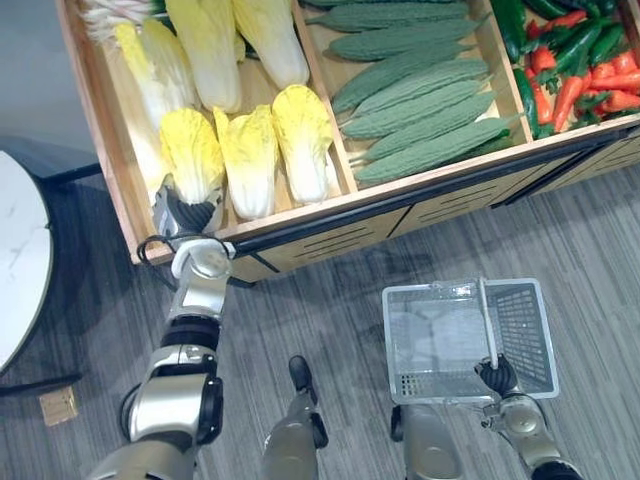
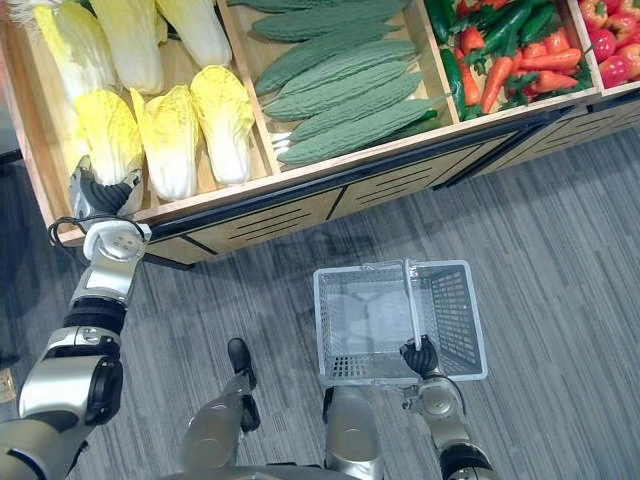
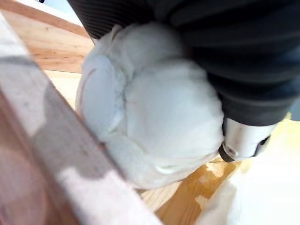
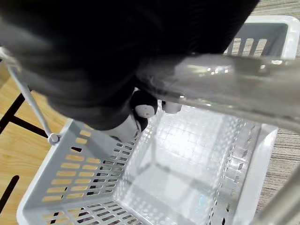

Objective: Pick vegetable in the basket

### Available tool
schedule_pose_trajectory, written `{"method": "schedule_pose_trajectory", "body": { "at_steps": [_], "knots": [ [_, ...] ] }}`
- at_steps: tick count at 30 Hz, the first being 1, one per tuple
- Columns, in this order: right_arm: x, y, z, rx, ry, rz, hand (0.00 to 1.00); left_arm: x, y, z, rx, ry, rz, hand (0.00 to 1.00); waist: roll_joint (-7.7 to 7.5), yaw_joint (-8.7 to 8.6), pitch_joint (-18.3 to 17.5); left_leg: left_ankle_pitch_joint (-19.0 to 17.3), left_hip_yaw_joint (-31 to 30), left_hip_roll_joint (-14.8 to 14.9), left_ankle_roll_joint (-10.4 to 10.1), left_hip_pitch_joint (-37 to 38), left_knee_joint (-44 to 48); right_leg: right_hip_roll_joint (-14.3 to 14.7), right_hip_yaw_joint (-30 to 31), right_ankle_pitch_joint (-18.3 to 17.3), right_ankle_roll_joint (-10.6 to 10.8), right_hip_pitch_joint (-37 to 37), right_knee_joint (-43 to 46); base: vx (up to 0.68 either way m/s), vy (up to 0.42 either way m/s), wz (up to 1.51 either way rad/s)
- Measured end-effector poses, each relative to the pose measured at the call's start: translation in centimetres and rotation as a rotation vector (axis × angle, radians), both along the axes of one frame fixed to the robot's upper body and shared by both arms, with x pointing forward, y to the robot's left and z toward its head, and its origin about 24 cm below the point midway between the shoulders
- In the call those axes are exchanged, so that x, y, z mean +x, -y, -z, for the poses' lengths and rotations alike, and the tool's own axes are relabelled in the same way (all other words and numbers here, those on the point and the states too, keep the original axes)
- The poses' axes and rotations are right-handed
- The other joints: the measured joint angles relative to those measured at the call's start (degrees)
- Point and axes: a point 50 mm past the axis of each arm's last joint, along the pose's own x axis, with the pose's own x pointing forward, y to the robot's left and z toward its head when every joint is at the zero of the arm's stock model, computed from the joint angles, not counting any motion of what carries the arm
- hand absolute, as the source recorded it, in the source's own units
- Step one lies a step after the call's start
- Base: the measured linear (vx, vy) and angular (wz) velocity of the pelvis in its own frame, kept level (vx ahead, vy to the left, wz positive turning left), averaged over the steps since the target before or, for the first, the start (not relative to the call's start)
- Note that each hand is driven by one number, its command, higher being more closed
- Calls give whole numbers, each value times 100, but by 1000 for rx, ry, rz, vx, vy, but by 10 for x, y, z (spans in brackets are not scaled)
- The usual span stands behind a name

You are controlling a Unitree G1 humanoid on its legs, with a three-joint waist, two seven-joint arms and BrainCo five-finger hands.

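Cabbage (image 1: 192, 148) lay in the leftmost compartment of the wooden stand (image 1: 400, 192), against its front rail. The left hand (image 1: 190, 213) was clamped round the cabbage's white stem end there. Bitter gourds (image 1: 420, 95) lay in the stand's middle compartment, with peppers (image 1: 575, 60) in the one to their right. In front of the stand, toward its right end, the right hand (image 1: 497, 375) was curled tight round the handle (image 1: 487, 320) of the grey basket (image 1: 388, 340), well apart from the cabbage.
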Motion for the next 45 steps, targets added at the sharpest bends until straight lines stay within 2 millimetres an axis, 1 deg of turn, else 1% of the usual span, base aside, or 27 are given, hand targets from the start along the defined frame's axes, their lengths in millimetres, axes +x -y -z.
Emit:
{"method": "schedule_pose_trajectory", "body": {
  "at_steps": [2, 5, 10, 14, 18, 21, 24, 26, 31, 33, 36, 39, 42, 43, 45],
  "knots": [
    [0, 1, 0, -1, -6, 8, 100, -3, 6, 0, 4, 26, 14, 100, 9, -3, 2, 9, -43, 2, 3, 1, 0, -1, -33, -7, -12, 13, 24, 21, 4, 10],
    [-2, 2, 1, 0, -12, 16, 100, -11, 15, -7, 9, 106, 51, 100, 9, 3, 2, 10, -102, 6, 4, 39, 0, -4, -42, -7, -11, 78, 36, 21, 10, 9],
    [-2, 2, 2, 0, -16, 18, 100, -22, 27, -25, 1, 255, 71, 100, 9, 7, -1, 10, -84, -2, 4, 130, -1, -16, 3, -7, -11, 121, 103, 0, 3, -1],
    [-3, 1, 3, 2, -20, 18, 100, -31, 41, -47, -42, 423, 74, 100, 8, -1, -11, 17, 1, -4, -11, 206, -3, -18, 97, -9, -6, 158, 86, -15, 13, -9],
    [-7, 2, 6, 8, -35, 33, 100, -39, 50, -55, -85, 512, 74, 100, 32, -17, -99, 37, 23, 10, -17, 213, -4, -3, 111, -2, 6, 158, 76, -6, 1, -3],
    [-14, 0, 12, 27, -59, 55, 100, -43, 58, -56, -97, 534, 104, 100, 30, -21, -288, 37, 38, 31, -18, 230, -4, 17, 127, -1, 7, 168, 68, 25, -3, -2],
    [-19, 0, 14, 28, -74, 60, 100, -53, 73, -59, -69, 578, 190, 100, 21, -20, -433, 28, 125, 38, -31, 302, -4, 30, 232, 11, 25, 184, 67, 28, 2, -16],
    [-20, 0, 15, 14, -89, 38, 100, -60, 84, -59, -47, 594, 270, 100, 22, -15, -550, -13, 302, 36, -77, 418, -6, 36, 418, 45, 75, 206, 23, 0, 4, -36],
    [-25, 2, 16, -1, -104, 20, 100, -64, 109, -55, -19, 580, 444, 100, 29, -38, -796, -141, 702, 75, -179, 631, -42, 115, 819, 93, 151, 190, -27, -18, -18, -45],
    [-25, 5, 13, -19, -103, -12, 100, -68, 115, -52, -7, 572, 502, 100, 36, -146, -914, -172, 885, 91, -212, 719, -47, 151, 996, 107, 178, 187, -84, -2, -36, -44],
    [-25, 9, 9, -40, -103, -51, 100, -69, 125, -49, 5, 545, 579, 100, 41, -169, -1023, -220, 1220, 163, -270, 926, -48, 262, 1315, 127, 210, 195, -90, 23, -46, -55],
    [-21, 12, 4, -63, -97, -88, 100, -70, 130, -46, -3, 528, 643, 100, 39, -177, -1097, -264, 1507, 209, -313, 1094, -45, 357, 1589, 145, 234, 193, -92, 41, -42, -57],
    [-12, 18, -6, -104, -79, -153, 100, -73, 134, -40, 15, 495, 715, 100, 39, -186, -1137, -357, 1909, 253, -384, 1323, -34, 491, 1977, 189, 295, 192, -88, 51, -46, -67],
    [-8, 21, -12, -126, -67, -175, 100, -74, 136, -37, 15, 480, 742, 100, 39, -199, -1143, -400, 2065, 256, -416, 1406, -31, 531, 2131, 222, 273, 188, -91, 54, -28, -69],
    [0, 24, -21, -156, -45, -217, 100, -76, 139, -34, 41, 457, 785, 100, 35, -254, -1173, -467, 2317, 254, -463, 1525, -29, 602, 2381, 247, 308, 172, -95, 50, -24, -74]
  ]
}}
